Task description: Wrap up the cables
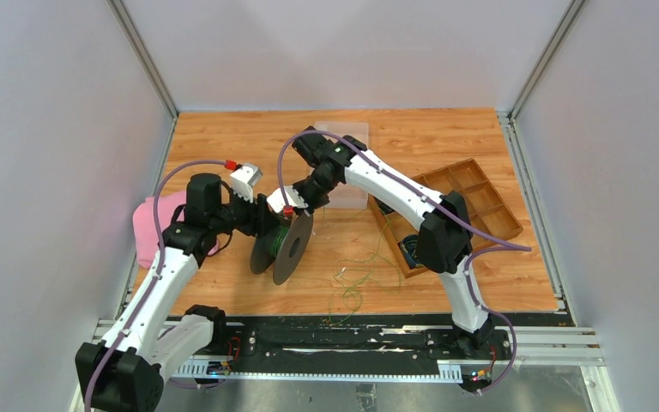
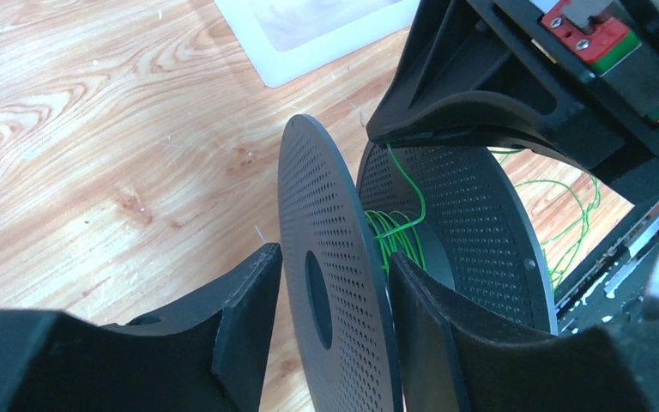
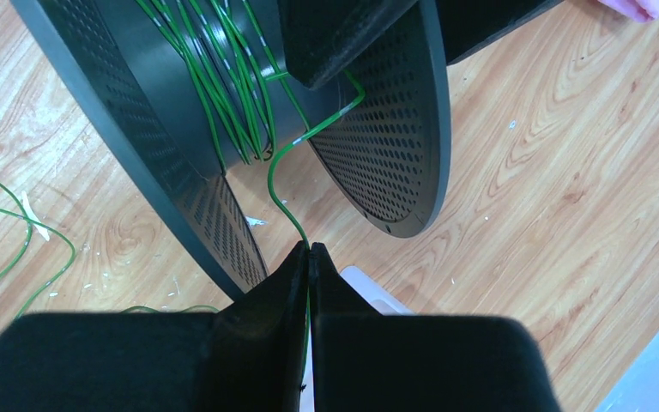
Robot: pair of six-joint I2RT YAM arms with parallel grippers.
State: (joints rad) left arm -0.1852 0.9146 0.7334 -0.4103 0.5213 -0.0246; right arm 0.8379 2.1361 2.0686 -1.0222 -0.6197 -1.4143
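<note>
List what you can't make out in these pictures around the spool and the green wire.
- Left wrist view: how much green wire is wound on the spool; its near disc and the left end effector cover the core.
- Right wrist view: the wire past the shut right end effector, which hides it.
- Top view: the loose wire's free end, too thin; part of the wooden tray, behind the right arm.

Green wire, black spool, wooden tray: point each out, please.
green wire (image 3: 273, 184): right wrist view, free strand leaving the spool.
black spool (image 2: 330, 215): left wrist view, perforated face of the near flange.
wooden tray (image 1: 483, 203): top external view, bare compartment floor.
</note>
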